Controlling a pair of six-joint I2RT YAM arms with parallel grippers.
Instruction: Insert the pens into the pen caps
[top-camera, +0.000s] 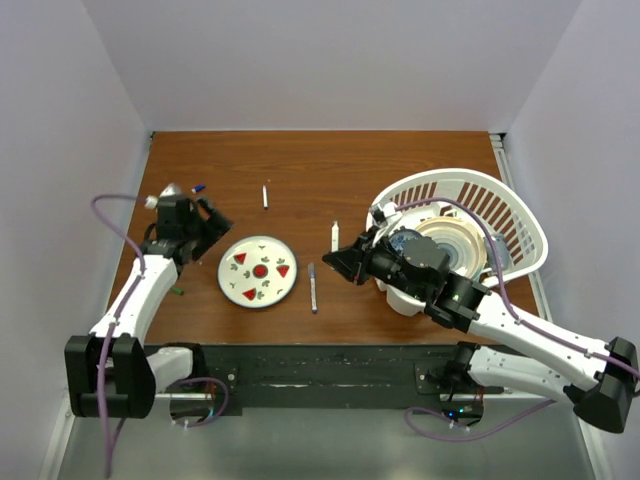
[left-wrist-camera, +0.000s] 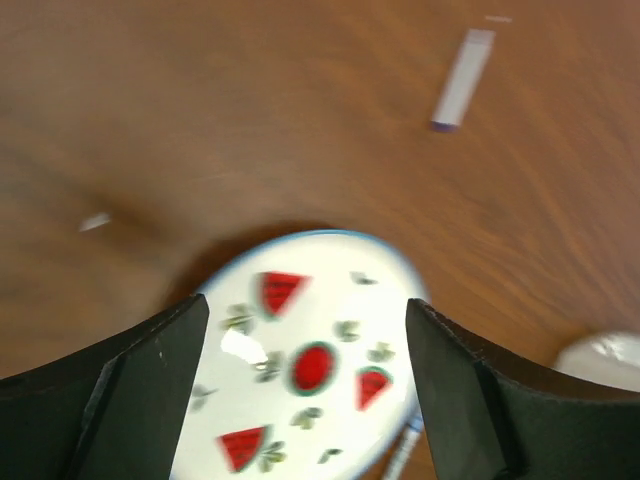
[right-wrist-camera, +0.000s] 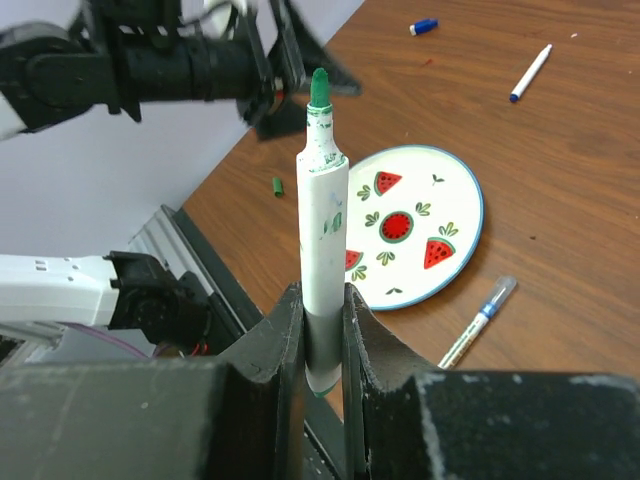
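Nearest the arm bases, in the lower middle of the top view, we find the grey pen (top-camera: 313, 288) lying flat on the table (top-camera: 400, 170), just right of the plate (top-camera: 265, 248). The green cap (top-camera: 178, 291) lies left of the plate, beside the left arm's white link and apart from every pen.

One step back, the right gripper (top-camera: 340, 258) sits right of centre. In the right wrist view its jaws are pressed onto the lower barrel of the green-tipped pen (right-wrist-camera: 322, 230). This pen stands upright between them with its green tip exposed at the top.

The left gripper (top-camera: 210, 228) hangs at the left of the frame, beside the plate's upper left edge. In the left wrist view its fingers (left-wrist-camera: 150, 390) stand spread wide, and the plate shows through the gap.

Farther back, the white pen (top-camera: 265, 196) lies flat in the upper middle, well apart from both grippers. The blue cap (top-camera: 198, 187) lies farthest back, at upper left, just beyond the left gripper. The white basket (top-camera: 500, 200) fills the right side behind the right arm. It holds round dishes that we cannot identify further.
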